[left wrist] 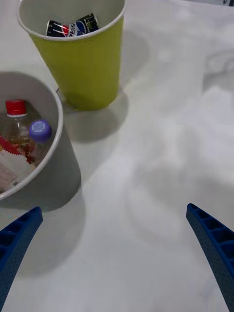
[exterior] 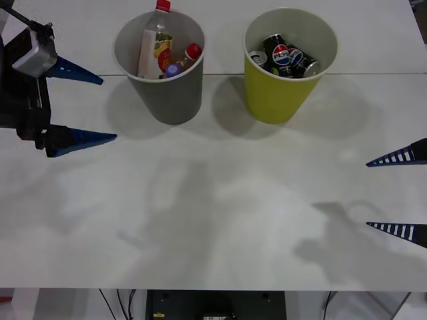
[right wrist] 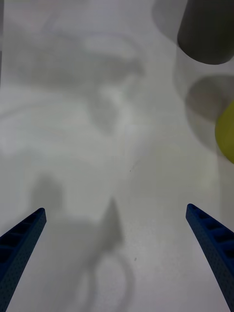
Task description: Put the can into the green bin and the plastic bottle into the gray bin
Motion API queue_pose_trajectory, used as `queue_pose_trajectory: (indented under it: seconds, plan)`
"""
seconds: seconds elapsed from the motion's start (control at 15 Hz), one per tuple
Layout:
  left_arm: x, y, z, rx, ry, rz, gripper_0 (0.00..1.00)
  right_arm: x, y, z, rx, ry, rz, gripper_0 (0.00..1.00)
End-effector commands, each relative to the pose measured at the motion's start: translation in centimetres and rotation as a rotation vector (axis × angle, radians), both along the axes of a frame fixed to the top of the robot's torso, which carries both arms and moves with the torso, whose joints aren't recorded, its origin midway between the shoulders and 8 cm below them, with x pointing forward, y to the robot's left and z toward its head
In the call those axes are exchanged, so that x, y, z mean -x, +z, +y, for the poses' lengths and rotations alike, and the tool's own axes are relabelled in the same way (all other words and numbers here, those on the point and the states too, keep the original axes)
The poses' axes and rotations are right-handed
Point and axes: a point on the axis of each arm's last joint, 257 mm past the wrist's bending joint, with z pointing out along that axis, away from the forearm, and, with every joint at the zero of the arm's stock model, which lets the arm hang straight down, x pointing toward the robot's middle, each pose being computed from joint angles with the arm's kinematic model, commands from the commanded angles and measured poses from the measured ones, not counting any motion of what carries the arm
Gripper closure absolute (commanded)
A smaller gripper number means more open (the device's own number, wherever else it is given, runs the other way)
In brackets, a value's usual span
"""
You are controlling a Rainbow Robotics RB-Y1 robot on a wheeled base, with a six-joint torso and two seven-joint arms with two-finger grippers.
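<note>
A wide white table (exterior: 220, 220) fills the scene, seen from above the robot. Two large cup-shaped bins stand side by side toward its far edge, near each other but not touching. The gray bin (exterior: 167, 93) is on the robot's left and holds plastic bottles (exterior: 155, 41), one with a red cap and another with a purple cap, leaning inside it. The green bin (exterior: 280, 93) is on the right and holds several dark drinks cans, including a can (exterior: 281, 52) with a red, white and blue logo lying against the others. No can or bottle lies loose on the table surface in these views, so the sorting looks finished. The left gripper (exterior: 83, 107) hovers at the left edge, just beside the gray bin, its blue fingers (left wrist: 17, 239) spread wide with nothing between them. The right gripper (exterior: 400, 195) sits at the right edge, well apart from both bins, its blue ribbed fingers (right wrist: 209, 239) also spread wide and empty. The step in hand appears to be pulling clear: to do it well, each arm should draw back away from the bins without brushing a rim, since the left fingers are close enough to the gray bin to tip it.
</note>
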Motion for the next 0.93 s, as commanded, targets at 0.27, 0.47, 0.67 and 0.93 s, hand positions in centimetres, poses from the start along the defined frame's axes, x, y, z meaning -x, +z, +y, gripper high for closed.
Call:
queue_pose_trajectory:
  seconds: [0.27, 0.47, 0.67, 0.93]
  plan:
    - [3.9, -5.0, 1.6, -0.094, -0.135, -0.05, 0.0, 0.0, 0.0, 0.0, 0.0, 0.0, 0.0, 0.0]
    - [5.1, -7.5, 2.6, -0.136, -0.183, -0.081, 0.0, 0.0, 0.0, 0.0, 0.0, 0.0, 0.0, 0.0]
    - [5.6, -9.0, 3.3, -0.182, -0.219, -0.117, 0.0, 0.0, 0.0, 0.0, 0.0, 0.0, 0.0, 0.0]
    - [6.4, -10.1, 3.3, -0.178, -0.229, -0.115, 0.0, 0.0, 0.0, 0.0, 0.0, 0.0, 0.0, 0.0]
